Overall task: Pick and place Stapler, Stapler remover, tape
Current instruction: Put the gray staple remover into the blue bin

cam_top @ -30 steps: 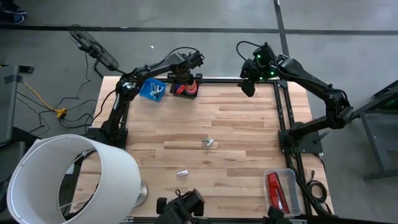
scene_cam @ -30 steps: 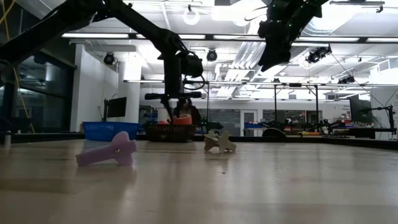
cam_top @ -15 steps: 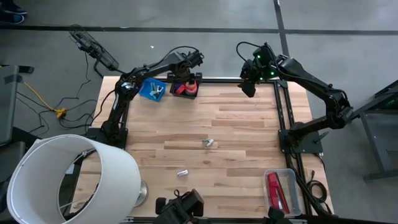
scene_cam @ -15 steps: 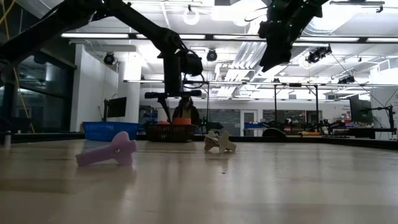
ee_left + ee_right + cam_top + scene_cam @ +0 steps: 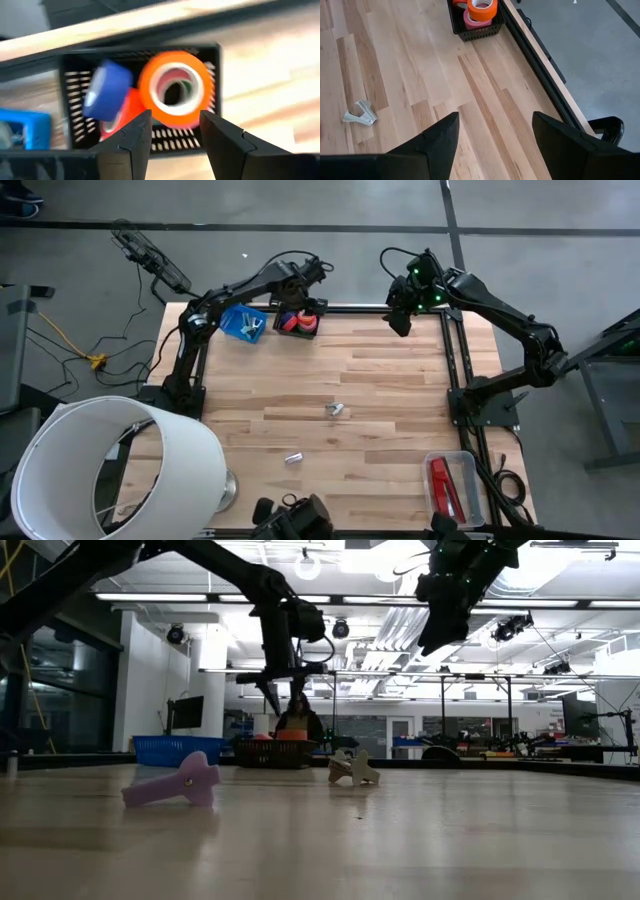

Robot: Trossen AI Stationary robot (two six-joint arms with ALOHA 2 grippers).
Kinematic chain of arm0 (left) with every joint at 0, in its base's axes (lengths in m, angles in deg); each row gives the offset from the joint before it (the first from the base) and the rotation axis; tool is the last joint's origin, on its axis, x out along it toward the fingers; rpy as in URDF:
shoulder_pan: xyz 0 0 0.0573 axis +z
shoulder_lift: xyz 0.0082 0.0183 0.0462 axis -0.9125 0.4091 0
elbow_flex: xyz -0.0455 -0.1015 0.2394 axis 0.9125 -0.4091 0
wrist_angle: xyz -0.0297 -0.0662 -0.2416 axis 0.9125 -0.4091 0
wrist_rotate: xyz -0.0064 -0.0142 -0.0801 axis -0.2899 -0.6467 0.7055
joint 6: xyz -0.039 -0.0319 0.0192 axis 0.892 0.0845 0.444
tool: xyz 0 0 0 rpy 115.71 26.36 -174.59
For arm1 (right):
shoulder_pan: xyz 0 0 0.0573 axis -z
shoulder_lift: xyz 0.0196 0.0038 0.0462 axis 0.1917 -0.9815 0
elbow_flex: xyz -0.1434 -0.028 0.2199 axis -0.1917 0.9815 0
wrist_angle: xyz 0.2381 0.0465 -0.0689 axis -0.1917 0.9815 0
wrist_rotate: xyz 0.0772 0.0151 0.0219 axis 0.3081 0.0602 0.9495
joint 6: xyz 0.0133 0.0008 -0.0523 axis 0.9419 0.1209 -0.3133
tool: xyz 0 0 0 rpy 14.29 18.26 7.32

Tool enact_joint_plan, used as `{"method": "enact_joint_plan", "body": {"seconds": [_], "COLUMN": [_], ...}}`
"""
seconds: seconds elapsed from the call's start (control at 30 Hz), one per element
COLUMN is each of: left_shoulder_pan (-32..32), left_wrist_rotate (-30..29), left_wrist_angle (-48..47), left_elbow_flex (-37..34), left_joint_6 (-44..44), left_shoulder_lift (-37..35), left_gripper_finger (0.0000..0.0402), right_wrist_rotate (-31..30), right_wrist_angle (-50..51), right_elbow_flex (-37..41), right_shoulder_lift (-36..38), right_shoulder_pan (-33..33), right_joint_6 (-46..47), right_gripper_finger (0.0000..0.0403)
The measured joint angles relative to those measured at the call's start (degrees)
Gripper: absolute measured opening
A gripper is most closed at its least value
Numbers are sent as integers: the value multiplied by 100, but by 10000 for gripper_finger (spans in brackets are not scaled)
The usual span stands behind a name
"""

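A black basket [image 5: 297,321] at the table's far edge holds tape rolls: an orange one [image 5: 175,87] on top, a blue one [image 5: 107,90] and a red one [image 5: 127,107]. My left gripper [image 5: 175,120] hangs open just above the basket, pointing steeply down, with the orange roll seen below the gap between its fingers. My right gripper [image 5: 398,320] hovers open and empty above the far right of the table. The red stapler [image 5: 443,485] lies in a clear tray at the near right. Two silvery staple removers [image 5: 336,409] [image 5: 293,459] lie on the table's middle.
A blue basket [image 5: 243,323] stands left of the black one. A big white cylinder [image 5: 110,465] fills the near left corner. A black frame rail [image 5: 452,360] runs along the right side. Bare wood lies between the baskets and the staple removers.
My left gripper has opened over the black basket and then risen straight up from it, rolling a little. The orange tape roll stays in the basket on top of the other rolls. My right arm has kept still.
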Motion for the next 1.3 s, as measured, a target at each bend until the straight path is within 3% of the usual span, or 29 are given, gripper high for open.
{"method": "enact_joint_plan", "body": {"seconds": [0.2,0.57,0.97,1.3], "left_shoulder_pan": [-218,-759,-1472,-2195], "left_wrist_rotate": [480,809,847,642], "left_wrist_angle": [-28,-49,-70,-37], "left_elbow_flex": [0,0,0,0], "left_joint_6": [-1001,-2057,-2263,-2050], "left_shoulder_lift": [-20,-20,-20,-20], "left_gripper_finger": [162,169,289,298], "right_wrist_rotate": [3,3,3,27], "right_wrist_angle": [22,55,181,345], "right_elbow_flex": [0,0,0,0], "right_shoulder_lift": [0,0,0,0], "right_shoulder_pan": [1,0,1,0], "right_joint_6": [-2,-63,-140,-148], "right_gripper_finger": [243,243,243,243]}}
